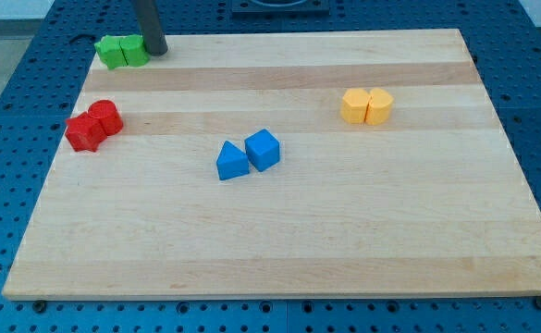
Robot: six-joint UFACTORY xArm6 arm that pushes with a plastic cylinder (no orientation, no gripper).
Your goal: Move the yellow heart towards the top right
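Note:
Two yellow blocks sit side by side at the view's right of centre: a left one (353,106) and a right one (378,105). I cannot tell for sure which one is the heart. My tip (155,51) is the lower end of a dark rod at the view's top left. It touches the right side of a pair of green blocks (122,51). The tip is far to the left of the yellow blocks and above them in the view.
Two red blocks (94,125) lie at the view's left edge of the wooden board (279,240). A blue triangular block (232,162) and a blue cube-like block (263,149) sit near the centre. Blue perforated table surrounds the board.

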